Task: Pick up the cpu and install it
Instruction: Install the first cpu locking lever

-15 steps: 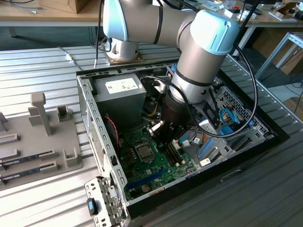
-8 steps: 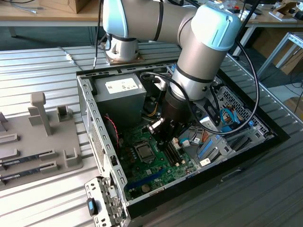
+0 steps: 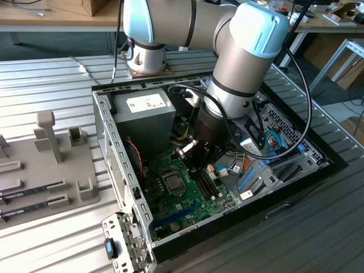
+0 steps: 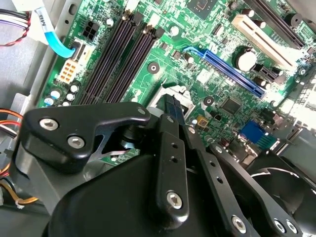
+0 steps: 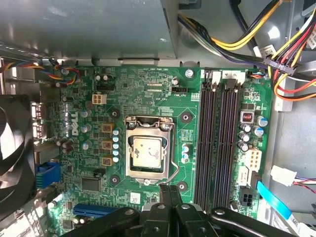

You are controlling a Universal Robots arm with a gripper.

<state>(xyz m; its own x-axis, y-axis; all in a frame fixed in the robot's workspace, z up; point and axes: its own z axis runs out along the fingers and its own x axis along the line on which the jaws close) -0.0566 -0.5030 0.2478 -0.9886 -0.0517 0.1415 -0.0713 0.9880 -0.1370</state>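
Note:
The cpu (image 5: 146,152) is a silvery square chip lying flat in the motherboard socket, framed by the metal load plate (image 5: 129,148), with the socket lever (image 5: 173,172) alongside. In the exterior view the cpu (image 3: 172,182) shows inside the open computer case. My gripper (image 5: 170,191) hovers just beside the socket, on the lever's side, apart from the chip. Its two thin black fingers (image 5: 165,195) are pressed together with nothing between them. In the second wrist view the gripper (image 4: 171,103) points down at the green board near the socket's edge (image 4: 168,91).
Black memory slots (image 5: 217,143) run next to the socket. A grey power supply (image 3: 149,114) and bundled cables (image 5: 276,54) crowd one end of the case, with a black fan (image 5: 12,148) at another side. A grey fixture (image 3: 45,153) lies at the exterior view's left.

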